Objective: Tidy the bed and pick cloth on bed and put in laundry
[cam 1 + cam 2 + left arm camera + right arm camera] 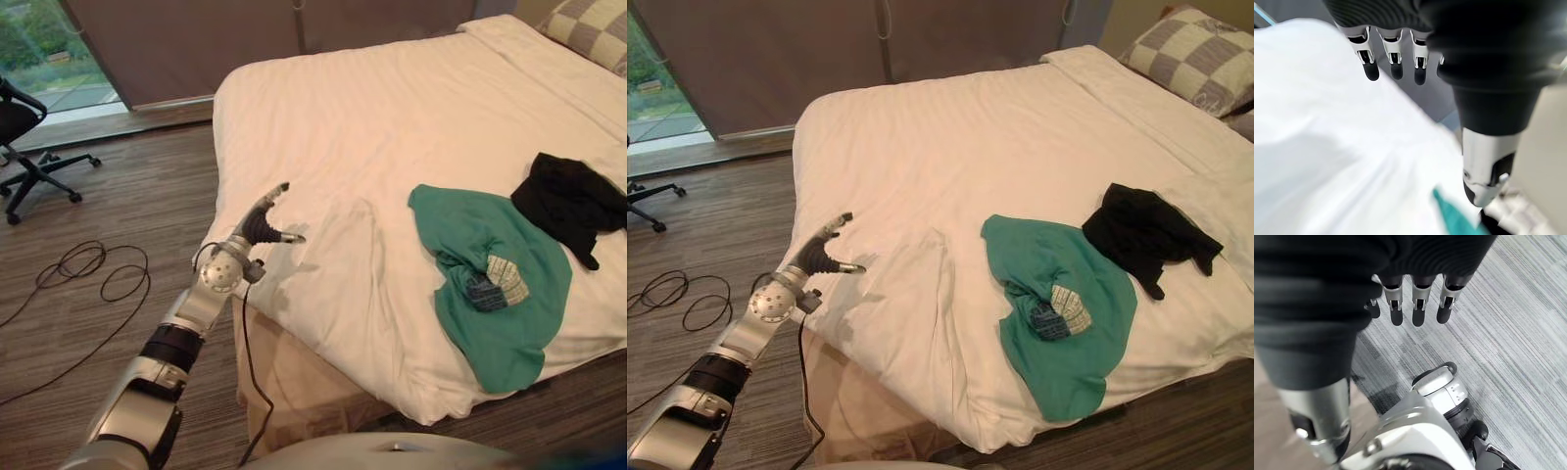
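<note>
We have bare white sheet from the left hand at the bed's near corner across to the green cloth — a clear path. Black cloth sits just beside it; office chair stands well apart.

No lettering, number or sign can be read on the bed, green cloth or black cloth.

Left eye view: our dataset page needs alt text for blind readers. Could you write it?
The robot's open left hand is at the near corner of a white bed. A green cloth and a black cloth lie on the bed further right.
</note>
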